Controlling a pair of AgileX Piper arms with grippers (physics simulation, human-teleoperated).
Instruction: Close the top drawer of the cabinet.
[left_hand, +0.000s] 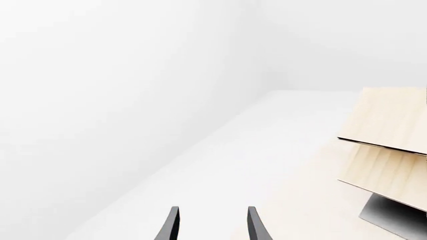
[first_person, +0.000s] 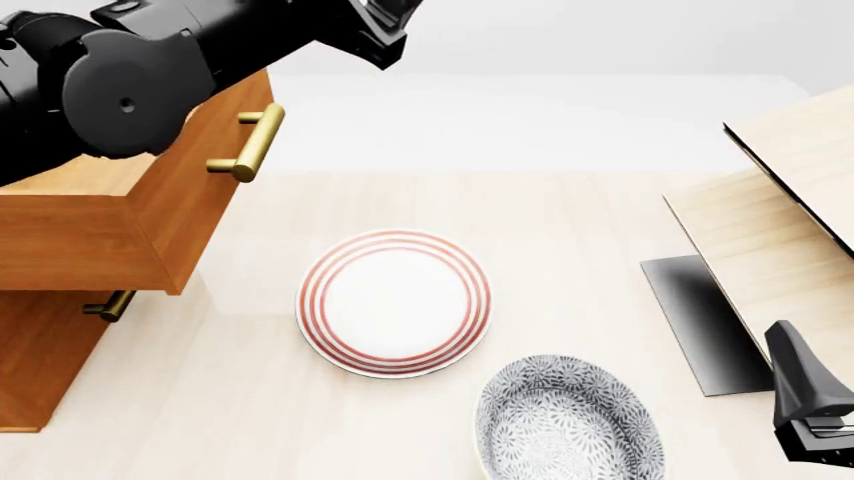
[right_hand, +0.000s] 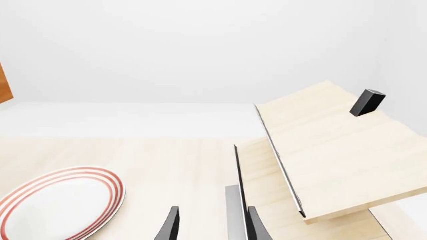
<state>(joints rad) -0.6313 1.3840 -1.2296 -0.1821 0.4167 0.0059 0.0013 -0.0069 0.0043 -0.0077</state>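
The orange-brown cabinet (first_person: 38, 360) stands at the left of the front view. Its top drawer (first_person: 187, 200) is pulled out toward the table's middle, with its brass bar handle (first_person: 254, 140) on the front. The lower drawer's handle (first_person: 110, 305) shows beneath it. My left arm (first_person: 134, 70) reaches over the top drawer, its wrist above and past the handle. My left gripper (left_hand: 212, 227) is open and empty and faces the white wall; no drawer shows in its view. My right gripper (right_hand: 212, 227) is open and empty, low at the front right (first_person: 801, 385).
A red-striped white plate (first_person: 394, 302) lies mid-table and also shows in the right wrist view (right_hand: 57, 205). A grey patterned bowl (first_person: 567, 425) sits in front of it. A pale wood structure (first_person: 787, 230) with a black panel (first_person: 701, 320) stands at the right.
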